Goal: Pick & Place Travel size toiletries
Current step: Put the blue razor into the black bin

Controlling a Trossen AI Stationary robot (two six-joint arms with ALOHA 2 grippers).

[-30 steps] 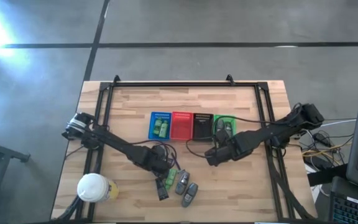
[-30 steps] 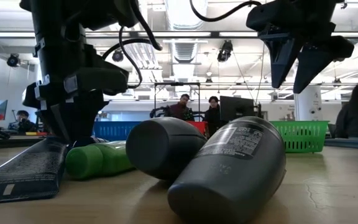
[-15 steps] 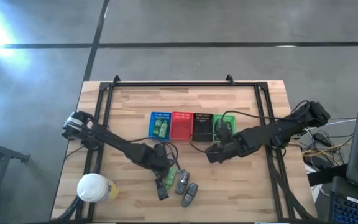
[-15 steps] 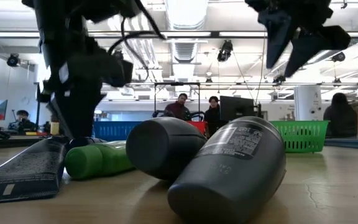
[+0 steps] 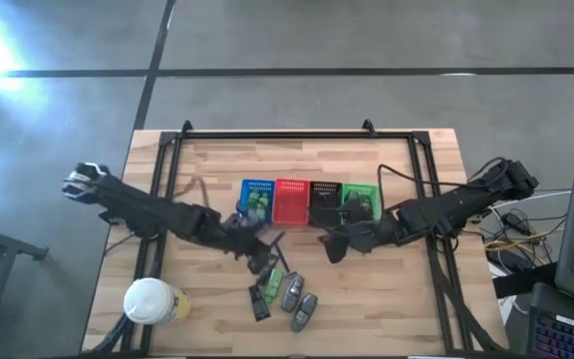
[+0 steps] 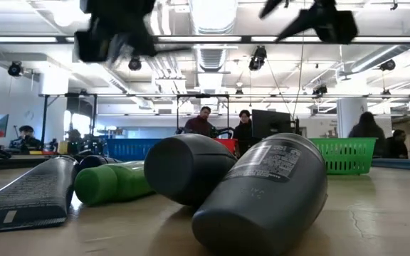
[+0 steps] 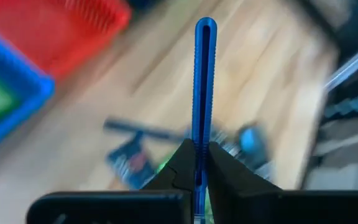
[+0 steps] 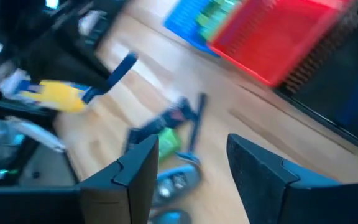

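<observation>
The left gripper [image 7: 202,163] is closed on a thin blue stick [image 7: 204,81], which stands straight up out of its pinched fingers [image 7: 182,167]. In the high view this gripper [image 5: 250,242] hangs over the table [image 5: 207,165] just in front of the blue basket [image 5: 256,199], with the arm reaching in from the table's left edge.

The right gripper [image 8: 191,165] has its two fingers [image 8: 138,165] parted with nothing between them. In the high view it [image 5: 333,245] sits just in front of the black basket [image 5: 325,201] and the green basket [image 5: 361,202], its arm coming in from the right edge.

The four baskets stand in a row at mid-table: blue, then the red basket [image 5: 290,200], black, green. The blue basket holds green items, and the green one holds something dark.

The remaining toiletries lie in a cluster near the front edge of the table, between the two grippers and closer to the camera. There is a green tube [image 6: 112,183] lying on its side, a dark flat sachet [image 6: 27,193] just beside it, and two grey oval pieces [image 6: 262,192], touching each other. In the high view the same group [image 5: 282,296] includes a thin dark stick. A white-lidded cup [image 5: 150,300] stands at the table's front left corner.

People [image 6: 205,122] are visible in the room beyond the table.
</observation>
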